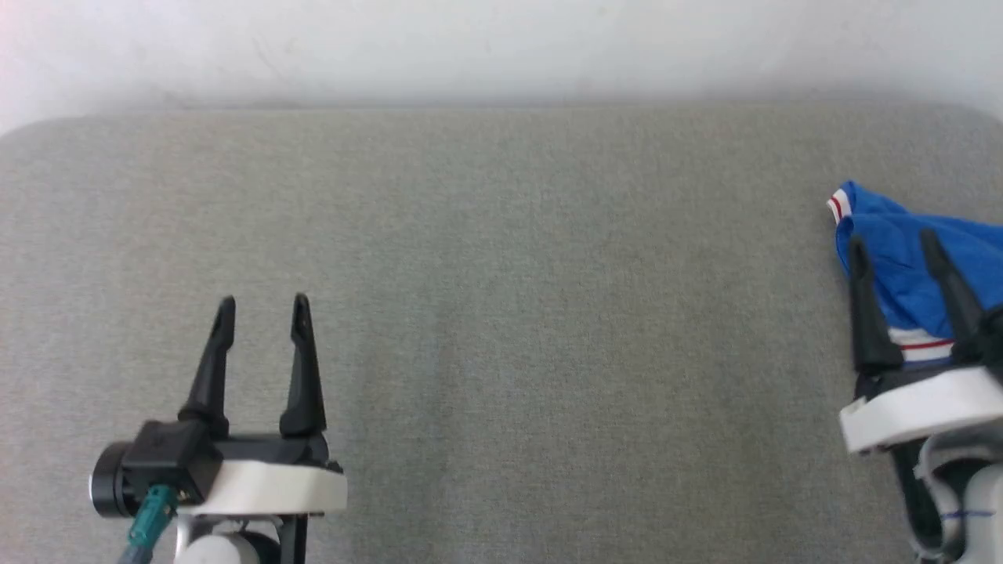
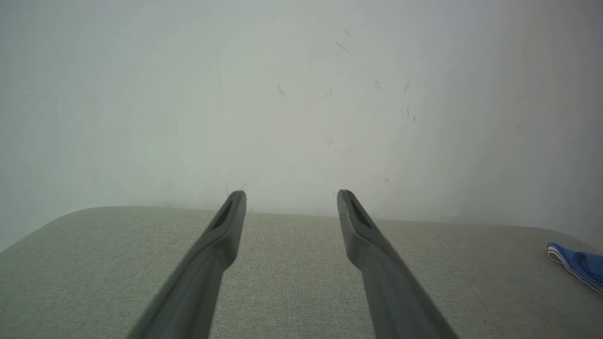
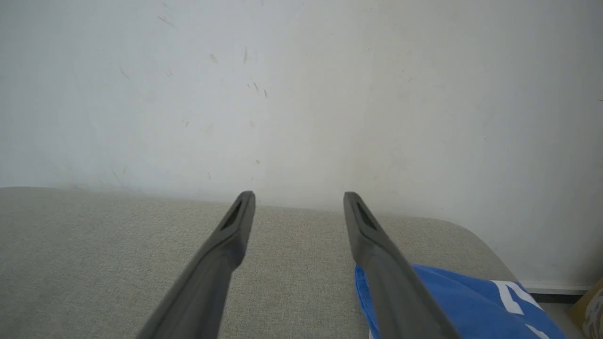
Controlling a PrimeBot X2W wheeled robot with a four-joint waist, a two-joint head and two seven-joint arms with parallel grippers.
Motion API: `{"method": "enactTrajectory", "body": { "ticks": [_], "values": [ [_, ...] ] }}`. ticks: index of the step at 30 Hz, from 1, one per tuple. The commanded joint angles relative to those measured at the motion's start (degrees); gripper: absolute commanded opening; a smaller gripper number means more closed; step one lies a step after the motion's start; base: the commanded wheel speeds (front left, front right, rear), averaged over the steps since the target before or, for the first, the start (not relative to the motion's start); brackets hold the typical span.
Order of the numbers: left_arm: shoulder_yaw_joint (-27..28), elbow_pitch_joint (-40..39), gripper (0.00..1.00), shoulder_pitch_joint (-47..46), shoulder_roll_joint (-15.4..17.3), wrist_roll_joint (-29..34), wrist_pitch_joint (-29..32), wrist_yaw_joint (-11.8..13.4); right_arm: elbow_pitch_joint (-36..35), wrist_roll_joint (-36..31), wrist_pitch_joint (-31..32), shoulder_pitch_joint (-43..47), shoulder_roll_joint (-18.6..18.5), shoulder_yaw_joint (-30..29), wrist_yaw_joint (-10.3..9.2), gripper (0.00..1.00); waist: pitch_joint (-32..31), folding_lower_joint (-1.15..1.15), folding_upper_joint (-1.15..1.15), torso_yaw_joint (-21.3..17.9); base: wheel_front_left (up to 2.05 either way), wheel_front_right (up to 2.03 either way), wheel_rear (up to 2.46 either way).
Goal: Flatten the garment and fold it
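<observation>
Head view: garment bunched at the far right edge of the table, right gripper over it, left gripper well apart. Both spread wide, empty. Judged light, limp cloth; pinch the striped band, one layer

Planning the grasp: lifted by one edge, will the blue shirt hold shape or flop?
Probably flops: the shirt lies bunched in soft folds. Likely light, since the cloth looks thin. It may drag on the woven tabletop rather than slide.
</observation>
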Motion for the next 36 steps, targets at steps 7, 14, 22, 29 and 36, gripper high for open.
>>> {"method": "enactTrajectory", "body": {
  "ticks": [7,14,22,29,36],
  "values": [
    [-0.98,2.57,1.00,4.67,-1.47,-0.19,-0.27,-0.44,1.98,-5.83,-3.62,5.83,2.97,0.64,-0.11,1.00,-5.35,0.01,0.01,2.42,0.00,0.00,0.00],
    [-1.20,5.59,1.00,7.42,-2.68,-0.68,-0.27,-1.09,5.87,-2.81,-5.61,9.41,3.33,-0.90,-0.11,1.00,-7.16,0.01,0.01,2.56,0.00,0.00,0.00],
    [-0.36,7.46,1.00,7.48,-4.20,-0.27,-0.27,-2.04,8.68,-0.32,-6.19,10.87,3.35,0.21,-0.11,1.00,-6.92,0.01,0.01,2.07,0.00,0.00,0.00],
    [0.34,8.70,1.00,6.58,-5.06,0.35,-0.27,-3.28,10.09,0.05,-6.82,10.06,3.35,0.91,-0.11,1.00,-6.76,0.01,0.01,1.79,0.00,0.00,0.00],
    [1.13,9.14,0.00,7.07,-5.32,0.10,0.05,-3.51,10.48,-0.33,-6.85,10.45,3.14,1.02,0.00,0.00,-6.93,0.02,0.00,1.71,0.00,0.00,0.00]
  ]
}}
